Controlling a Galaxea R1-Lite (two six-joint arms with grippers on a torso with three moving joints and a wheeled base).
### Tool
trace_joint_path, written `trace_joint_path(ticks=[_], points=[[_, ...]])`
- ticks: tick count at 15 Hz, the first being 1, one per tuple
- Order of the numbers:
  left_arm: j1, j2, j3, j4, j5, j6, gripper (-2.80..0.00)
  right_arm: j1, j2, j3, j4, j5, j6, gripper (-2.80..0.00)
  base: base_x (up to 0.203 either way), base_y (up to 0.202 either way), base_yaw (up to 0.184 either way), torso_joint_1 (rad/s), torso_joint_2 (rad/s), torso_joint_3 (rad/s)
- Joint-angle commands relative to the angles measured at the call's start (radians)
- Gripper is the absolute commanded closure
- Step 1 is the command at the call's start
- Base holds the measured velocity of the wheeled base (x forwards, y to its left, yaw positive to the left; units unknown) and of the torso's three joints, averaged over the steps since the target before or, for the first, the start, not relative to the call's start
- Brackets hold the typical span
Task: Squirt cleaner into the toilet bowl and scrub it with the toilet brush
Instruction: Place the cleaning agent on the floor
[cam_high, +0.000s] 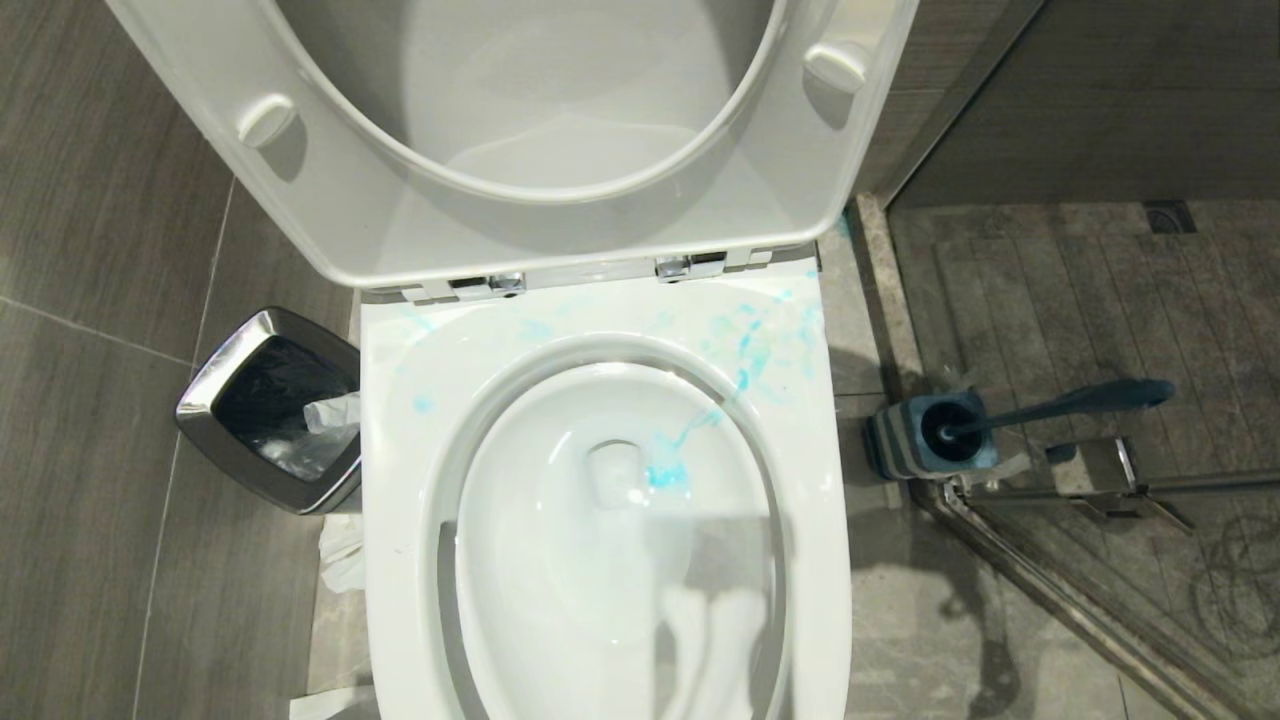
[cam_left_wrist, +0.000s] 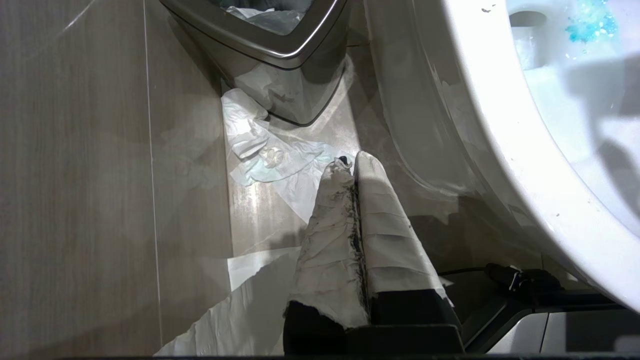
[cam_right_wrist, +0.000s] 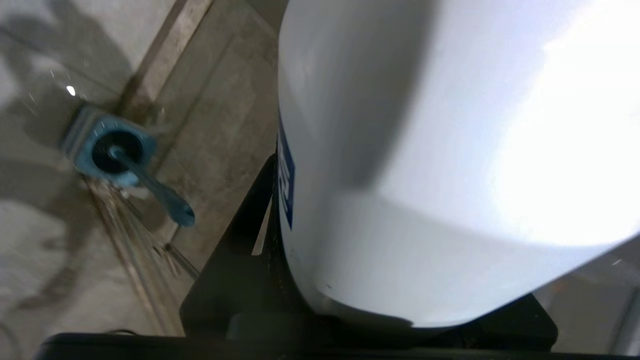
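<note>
- Bin (cam_high: 215, 385): on the floor (cam_high: 100, 400) just left of the toilet (cam_high: 400, 420), a wad of paper at its rim; more paper (cam_left_wrist: 260, 150) lies on the floor between bin and toilet.
- Left pincer (cam_left_wrist: 352, 167): parked low beside the toilet's left flank, taped fingers (cam_left_wrist: 385, 210) pressed together, holding nothing.
- Toilet: seat and lid raised. Blue cleaner liquid (cam_high: 668, 475) pools by the outlet, with splashes across the rear right of the rim. Judgement: the squirting step appears done.
- Right pincer: clamped on the bottle (cam_right_wrist: 425, 150), which fills the right wrist view; a blurred pale shape at the bowl's front edge may be this pincer, uncertain.
- Brush (cam_high: 1060, 405): standing in its holder (cam_high: 900, 445) on the floor right of the toilet, by the shower threshold. Handle leans away to the right, long axis roughly level across the head view.
- Judgement: the brush lies right of the bowl, so the right arm is nearer; it must shed the bottle first.
</note>
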Motion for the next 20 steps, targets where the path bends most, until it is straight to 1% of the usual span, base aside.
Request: trace_joint_path(ticks=[1,3,5,7,8,10,12,13,16,18,20], points=[[-0.001,0.001,0.0,0.0,0.0,0.0,0.0,0.001,0.039,-0.151,-0.007,-0.008,-0.012,0.0,0.0,0.0,0.0,0.0,0.0,0.0],[-0.001,0.001,0.0,0.0,0.0,0.0,0.0,-0.005,0.12,-0.294,-0.007,-0.008,-0.016,0.0,0.0,0.0,0.0,0.0,0.0,0.0],[0.001,0.001,0.0,0.0,0.0,0.0,0.0,-0.073,0.159,-0.38,0.009,-0.008,-0.018,0.0,0.0,0.0,0.0,0.0,0.0,0.0],[-0.001,0.001,0.0,0.0,0.0,0.0,0.0,-0.088,0.21,-0.517,0.03,-0.008,-0.021,0.0,0.0,0.0,0.0,0.0,0.0,0.0],[0.001,0.001,0.0,0.0,0.0,0.0,0.0,-0.092,0.228,-0.555,0.062,-0.008,-0.023,0.0,0.0,0.0,0.0,0.0,0.0,0.0],[0.001,0.001,0.001,0.0,0.0,0.0,0.0,-0.109,0.235,-0.554,0.215,-0.008,-0.028,0.0,0.0,0.0,0.0,0.0,0.0,0.0],[0.001,0.001,0.0,0.0,0.0,0.0,0.0,-0.114,0.197,-0.552,0.433,-0.008,-0.053,0.0,0.0,0.0,0.0,0.0,0.0,0.0],[-0.001,0.001,0.0,0.0,0.0,0.0,0.0,-0.113,0.182,-0.552,0.511,-0.008,-0.061,0.0,0.0,0.0,0.0,0.0,0.0,0.0],[0.001,0.001,0.0,0.0,0.0,0.0,0.0,-0.101,0.174,-0.548,0.529,-0.008,-0.069,0.0,0.0,0.0,0.0,0.0,0.0,0.0],[-0.001,0.001,0.0,0.0,0.0,0.0,0.0,-0.101,0.134,-0.551,0.58,-0.008,-0.14,0.0,0.0,0.0,0.0,0.0,0.0,0.0],[0.001,0.001,0.0,0.0,0.0,0.0,0.0,-0.09,0.112,-0.542,0.563,-0.008,-0.142,0.0,0.0,0.0,0.0,0.0,0.0,0.0]])
